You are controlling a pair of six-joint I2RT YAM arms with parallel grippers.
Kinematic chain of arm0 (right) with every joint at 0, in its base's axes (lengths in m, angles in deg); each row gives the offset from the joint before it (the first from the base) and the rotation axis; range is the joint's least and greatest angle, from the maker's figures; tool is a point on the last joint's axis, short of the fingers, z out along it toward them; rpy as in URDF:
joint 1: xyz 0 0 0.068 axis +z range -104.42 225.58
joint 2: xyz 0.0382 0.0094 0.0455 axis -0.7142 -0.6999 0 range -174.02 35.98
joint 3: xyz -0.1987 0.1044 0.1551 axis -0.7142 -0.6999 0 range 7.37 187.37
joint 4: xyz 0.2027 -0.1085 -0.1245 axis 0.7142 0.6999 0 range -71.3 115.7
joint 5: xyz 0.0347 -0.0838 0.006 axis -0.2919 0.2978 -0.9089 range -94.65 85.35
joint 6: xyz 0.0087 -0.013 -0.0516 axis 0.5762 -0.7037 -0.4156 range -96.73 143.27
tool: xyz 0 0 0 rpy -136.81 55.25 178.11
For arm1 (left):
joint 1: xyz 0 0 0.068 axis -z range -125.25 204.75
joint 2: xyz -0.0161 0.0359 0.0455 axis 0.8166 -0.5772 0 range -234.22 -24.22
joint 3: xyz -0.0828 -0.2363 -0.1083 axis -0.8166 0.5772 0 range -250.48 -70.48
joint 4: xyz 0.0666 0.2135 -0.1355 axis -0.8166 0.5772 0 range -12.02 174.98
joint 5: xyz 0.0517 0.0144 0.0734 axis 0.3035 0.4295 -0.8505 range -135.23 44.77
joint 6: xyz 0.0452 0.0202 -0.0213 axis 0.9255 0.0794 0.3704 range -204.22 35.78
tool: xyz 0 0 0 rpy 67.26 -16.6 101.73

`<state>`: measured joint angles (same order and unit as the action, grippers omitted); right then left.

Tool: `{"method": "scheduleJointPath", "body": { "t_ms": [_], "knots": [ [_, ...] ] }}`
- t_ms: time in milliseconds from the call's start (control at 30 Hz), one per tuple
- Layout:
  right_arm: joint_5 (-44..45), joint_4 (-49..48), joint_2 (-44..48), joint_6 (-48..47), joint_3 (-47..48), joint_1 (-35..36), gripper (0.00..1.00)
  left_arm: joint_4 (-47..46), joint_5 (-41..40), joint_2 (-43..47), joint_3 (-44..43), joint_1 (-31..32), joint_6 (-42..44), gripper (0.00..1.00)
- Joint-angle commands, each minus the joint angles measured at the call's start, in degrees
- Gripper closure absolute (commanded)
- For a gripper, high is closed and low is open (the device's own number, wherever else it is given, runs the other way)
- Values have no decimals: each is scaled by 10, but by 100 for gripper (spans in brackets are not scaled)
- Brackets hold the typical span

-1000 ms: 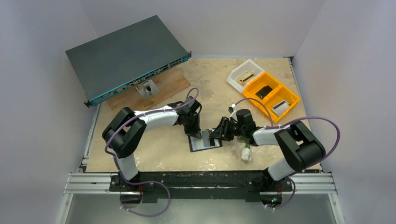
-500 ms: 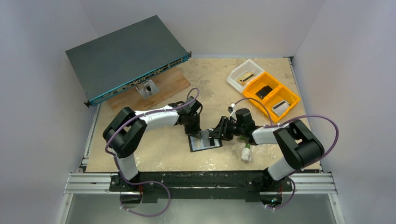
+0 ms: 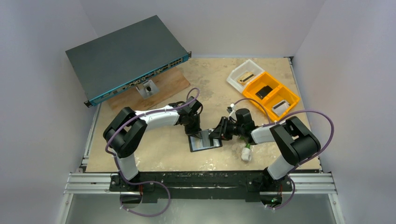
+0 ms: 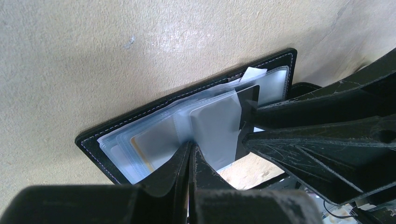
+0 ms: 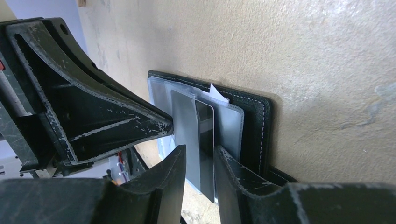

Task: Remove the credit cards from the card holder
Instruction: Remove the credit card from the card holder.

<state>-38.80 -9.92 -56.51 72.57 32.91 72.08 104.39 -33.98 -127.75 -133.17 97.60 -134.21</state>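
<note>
Lying open, black folding card holder [image 5: 257, 121]; left gripper [image 4: 190, 151] clamps clear sleeves [image 4: 159, 135], right gripper [image 5: 200, 161] nips half-drawn grey glossy card [image 5: 191, 121]; none freed.

Soft, even light from above leaves the table [image 3: 210, 84] bright, with faint shadows under my arms [image 3: 159, 115]. In my wrist views my fingers [image 4: 168, 179] loom dark and blurred up close; the credit cards [image 5: 187, 126] gleam pale, and the card holder [image 5: 258, 122] throws a soft shadow.
</note>
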Motion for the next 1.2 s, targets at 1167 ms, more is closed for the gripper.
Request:
{"method": "scheduleJointPath", "body": {
  "t_ms": [1167],
  "knots": [
    [78,117,99,-31,-2,-1,100,51,-109,-10,90,-22,16,100]
  ]
}}
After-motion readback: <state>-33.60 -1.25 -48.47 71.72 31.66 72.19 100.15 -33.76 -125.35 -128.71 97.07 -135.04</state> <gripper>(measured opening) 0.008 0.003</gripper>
